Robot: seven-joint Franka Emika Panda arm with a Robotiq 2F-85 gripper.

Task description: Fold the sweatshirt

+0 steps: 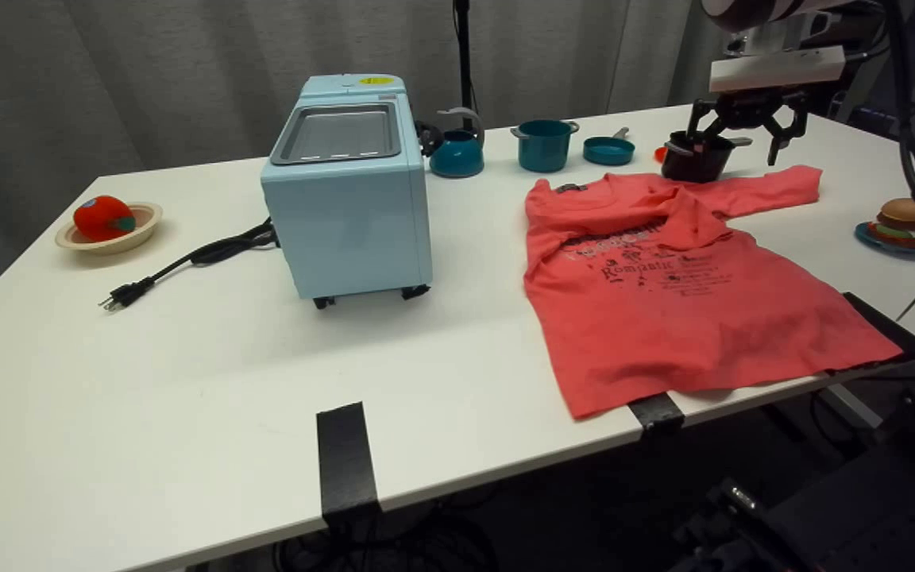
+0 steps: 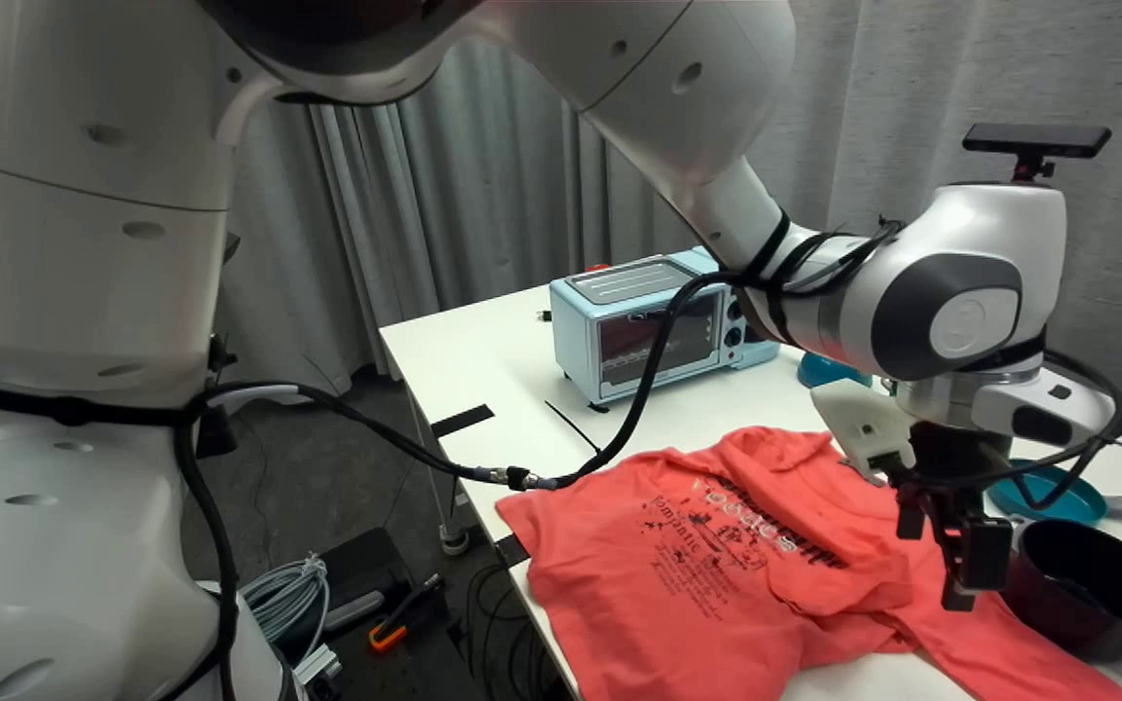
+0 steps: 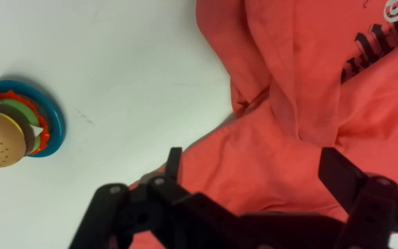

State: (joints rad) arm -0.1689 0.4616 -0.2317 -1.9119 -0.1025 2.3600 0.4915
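Note:
The coral-red sweatshirt (image 1: 664, 326) lies print side up on the white table, its hem close to the front edge. One sleeve (image 3: 313, 103) is laid across the chest in creased layers. The second sleeve (image 1: 783, 187) stretches outward, past the black pot. Above that outstretched sleeve hangs my gripper (image 1: 734, 155), its jaws wide apart with nothing held. In the wrist view the gripper (image 3: 250, 150) frames the sweatshirt's cloth (image 3: 254, 173) beneath it; fingers and cloth look apart. The gripper (image 2: 939, 560) covers part of the collar side in an exterior view.
A black pot (image 2: 1087, 584) stands right beside the outstretched sleeve, near my gripper. Teal cookware (image 1: 545, 145) lines the back, and a blue toaster oven (image 1: 350, 214) stands left of it. A toy burger (image 3: 2, 138) sits on a blue plate. The arm's cable (image 2: 639, 389) loops over the table.

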